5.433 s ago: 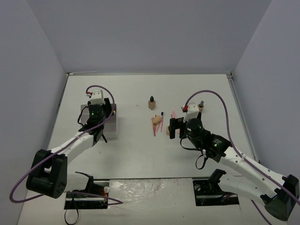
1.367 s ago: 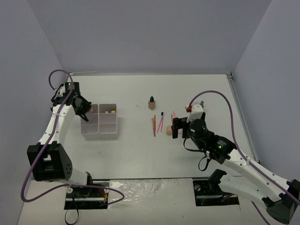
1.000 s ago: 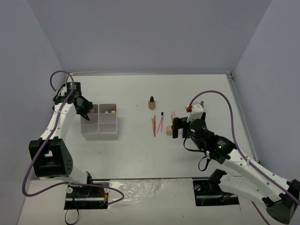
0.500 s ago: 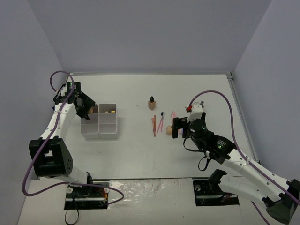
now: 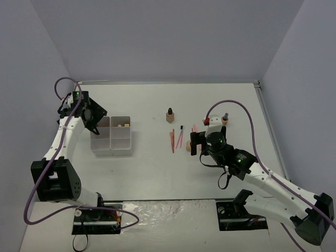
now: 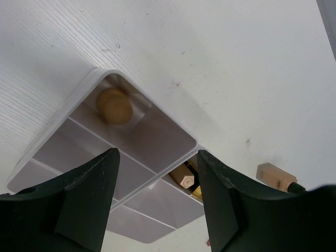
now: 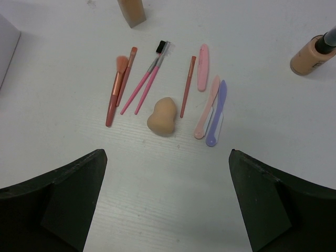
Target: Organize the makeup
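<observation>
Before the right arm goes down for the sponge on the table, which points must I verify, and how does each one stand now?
1. Left fingers empty: ok; a sponge lies in the corner compartment of the organizer.
2. Right fingers open: ok.
3. Table sponge centred ahead of them: ok.
4. Room beside it: cannot tell; the red stick and pink brushes lie close.
5. Tan bottle clear of the path: ok.

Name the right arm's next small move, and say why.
Probably lower the right gripper onto the peach egg-shaped sponge and close: its jaws stand wide open above that sponge, which lies loose on the white table among thin sticks, roughly centred under it.
</observation>
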